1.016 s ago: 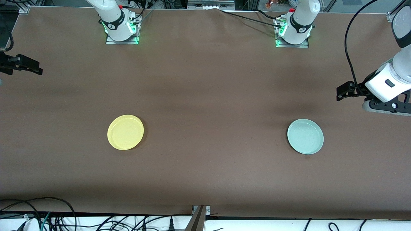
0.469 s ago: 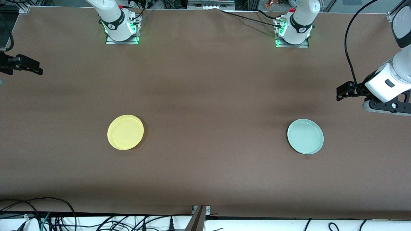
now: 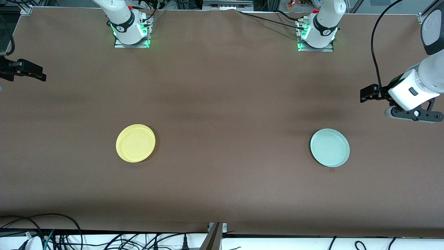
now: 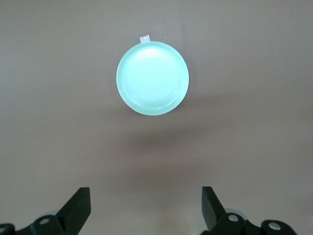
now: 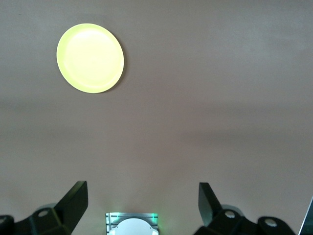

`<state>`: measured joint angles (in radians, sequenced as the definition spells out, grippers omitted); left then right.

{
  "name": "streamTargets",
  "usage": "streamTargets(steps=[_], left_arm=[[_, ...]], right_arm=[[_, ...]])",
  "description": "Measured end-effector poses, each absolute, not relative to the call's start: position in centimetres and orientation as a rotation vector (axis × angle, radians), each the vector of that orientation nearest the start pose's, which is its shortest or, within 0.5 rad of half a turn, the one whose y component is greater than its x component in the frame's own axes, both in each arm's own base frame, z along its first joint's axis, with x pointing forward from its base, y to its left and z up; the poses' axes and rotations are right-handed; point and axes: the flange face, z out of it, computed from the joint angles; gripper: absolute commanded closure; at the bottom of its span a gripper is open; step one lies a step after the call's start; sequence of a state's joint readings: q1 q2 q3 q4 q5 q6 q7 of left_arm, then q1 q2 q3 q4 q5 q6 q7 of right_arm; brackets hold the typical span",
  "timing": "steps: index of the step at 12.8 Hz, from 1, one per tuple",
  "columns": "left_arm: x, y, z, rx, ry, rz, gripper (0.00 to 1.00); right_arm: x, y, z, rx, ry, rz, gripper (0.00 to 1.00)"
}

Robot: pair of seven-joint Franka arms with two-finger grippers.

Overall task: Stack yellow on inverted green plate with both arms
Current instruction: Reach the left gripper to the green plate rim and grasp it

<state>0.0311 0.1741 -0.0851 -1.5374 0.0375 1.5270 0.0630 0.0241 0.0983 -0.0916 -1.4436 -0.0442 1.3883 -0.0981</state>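
A: Here, the round shallow yellow plate (image 3: pixel 135 143) lies lower left in the front view, the pale mint-green plate (image 3: pixel 330 147) lower right, rim up.

B: Both look light, stiff, slippery; pinch the rims. The left gripper (image 4: pixel 145 209) and right gripper (image 5: pixel 143 204) hang spread wide, empty.

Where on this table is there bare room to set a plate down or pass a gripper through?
The widest bare stretch lies between the yellow plate and the green plate. The strip between both plates and the robot bases is bare too. Nothing is crowded. The left gripper and right gripper, both open, hang high at the table's ends.
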Motion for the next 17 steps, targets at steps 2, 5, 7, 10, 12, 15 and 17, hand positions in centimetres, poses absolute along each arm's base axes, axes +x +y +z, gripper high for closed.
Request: streamTargets(steps=[2, 5, 7, 10, 12, 15, 17], left_arm=[[60.2, -1.8, 51.2, -3.099, 0.170, 0.354, 0.00], [61.9, 0.1, 46.6, -3.099, 0.134, 0.448, 0.00], [64.1, 0.3, 42.9, -3.109, 0.157, 0.423, 0.00], [67.2, 0.4, 35.0, -3.128, 0.233, 0.338, 0.00], [68.2, 0.6, 29.7, -3.126, 0.343, 0.303, 0.00], [69.3, 2.4, 25.3, -3.043, 0.497, 0.216, 0.00], [69.7, 5.5, 22.5, -3.034, 0.581, 0.161, 0.00]], right_arm=[[56.4, -4.1, 61.4, -3.172, -0.041, 0.249, 0.00], [56.4, -4.1, 61.4, -3.172, -0.040, 0.249, 0.00], [56.4, -4.1, 61.4, -3.172, -0.039, 0.248, 0.00], [56.4, -4.1, 61.5, -3.172, -0.039, 0.246, 0.00], [56.4, -4.1, 61.5, -3.172, -0.038, 0.245, 0.00], [56.4, -4.2, 61.5, -3.172, -0.038, 0.245, 0.00], [56.4, -4.2, 61.5, -3.172, -0.037, 0.245, 0.00]])
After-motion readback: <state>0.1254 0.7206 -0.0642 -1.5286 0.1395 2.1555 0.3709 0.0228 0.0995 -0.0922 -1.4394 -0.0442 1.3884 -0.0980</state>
